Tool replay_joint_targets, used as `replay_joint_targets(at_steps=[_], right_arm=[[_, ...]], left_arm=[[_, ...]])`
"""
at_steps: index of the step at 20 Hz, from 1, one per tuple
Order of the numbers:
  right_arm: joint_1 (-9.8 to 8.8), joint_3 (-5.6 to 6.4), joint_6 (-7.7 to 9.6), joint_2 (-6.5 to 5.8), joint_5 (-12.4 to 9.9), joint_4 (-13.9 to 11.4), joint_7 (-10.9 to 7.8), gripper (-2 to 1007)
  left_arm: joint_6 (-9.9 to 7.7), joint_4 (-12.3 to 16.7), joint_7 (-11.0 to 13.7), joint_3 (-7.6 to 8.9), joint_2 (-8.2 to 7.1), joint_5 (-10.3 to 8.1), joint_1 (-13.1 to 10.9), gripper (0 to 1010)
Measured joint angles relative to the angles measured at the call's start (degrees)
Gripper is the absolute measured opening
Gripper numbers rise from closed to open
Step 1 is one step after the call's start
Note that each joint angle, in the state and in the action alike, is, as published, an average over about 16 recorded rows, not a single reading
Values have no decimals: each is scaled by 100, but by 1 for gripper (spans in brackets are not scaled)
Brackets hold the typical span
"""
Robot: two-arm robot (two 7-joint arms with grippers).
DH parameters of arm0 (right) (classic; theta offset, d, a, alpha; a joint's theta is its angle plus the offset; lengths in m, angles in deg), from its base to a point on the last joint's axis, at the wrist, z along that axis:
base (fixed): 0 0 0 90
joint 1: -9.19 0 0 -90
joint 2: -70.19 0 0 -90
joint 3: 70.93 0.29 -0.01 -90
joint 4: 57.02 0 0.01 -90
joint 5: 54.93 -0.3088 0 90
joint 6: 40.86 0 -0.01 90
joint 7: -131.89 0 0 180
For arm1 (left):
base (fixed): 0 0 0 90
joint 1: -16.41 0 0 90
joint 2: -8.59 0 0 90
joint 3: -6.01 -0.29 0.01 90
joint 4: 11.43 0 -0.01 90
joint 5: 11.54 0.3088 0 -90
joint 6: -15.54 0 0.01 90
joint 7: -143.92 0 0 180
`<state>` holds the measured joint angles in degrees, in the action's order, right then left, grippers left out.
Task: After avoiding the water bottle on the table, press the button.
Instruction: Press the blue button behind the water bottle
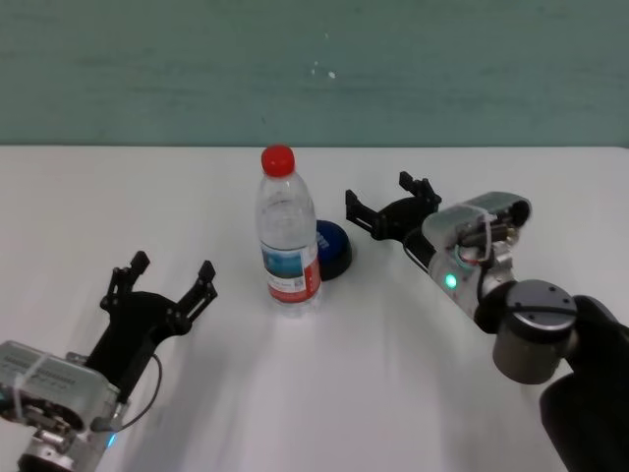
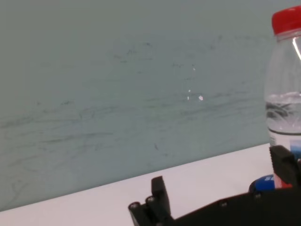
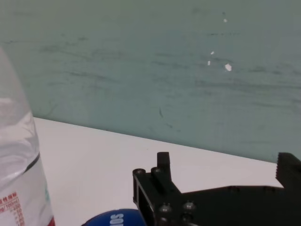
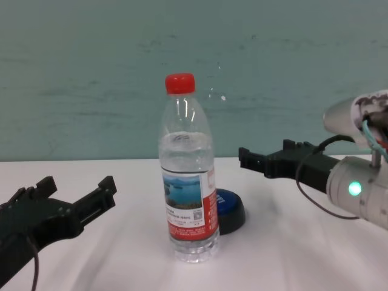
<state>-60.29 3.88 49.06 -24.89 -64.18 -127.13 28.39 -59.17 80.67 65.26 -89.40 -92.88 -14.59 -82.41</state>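
Note:
The water bottle [image 1: 288, 236] stands upright mid-table, with a red cap and a red-and-white label. The blue button [image 1: 334, 248] sits just behind it to the right, partly hidden by it. My right gripper [image 1: 378, 197] is open and empty, held above the table [image 1: 147, 197] just right of the button and pointing toward it. In the chest view, the right gripper [image 4: 264, 154] hovers above and right of the button [image 4: 232, 212], clear of the bottle [image 4: 188, 194]. The right wrist view shows the button's top [image 3: 115, 219] and the bottle's side [image 3: 19, 174]. My left gripper [image 1: 169, 270] is open and parked at the front left.
A teal wall [image 1: 314, 69] runs along the table's far edge. Bare white tabletop lies to the left of the bottle and in front of it [image 1: 344, 374].

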Motion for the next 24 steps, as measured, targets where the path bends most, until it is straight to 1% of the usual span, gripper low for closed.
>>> replay_joint_targets(at_steps=[12, 18, 24], right_arm=[[452, -152, -60, 98, -47, 667, -169, 1004], [632, -217, -44, 138, -83, 974, -258, 1004], [775, -255, -14, 170, -125, 1267, -324, 1004]], left_arm=[[0, 0, 0, 0, 0, 0, 0, 1010], [0, 0, 0, 0, 0, 0, 0, 1010], [0, 0, 0, 0, 0, 0, 0, 1010]])
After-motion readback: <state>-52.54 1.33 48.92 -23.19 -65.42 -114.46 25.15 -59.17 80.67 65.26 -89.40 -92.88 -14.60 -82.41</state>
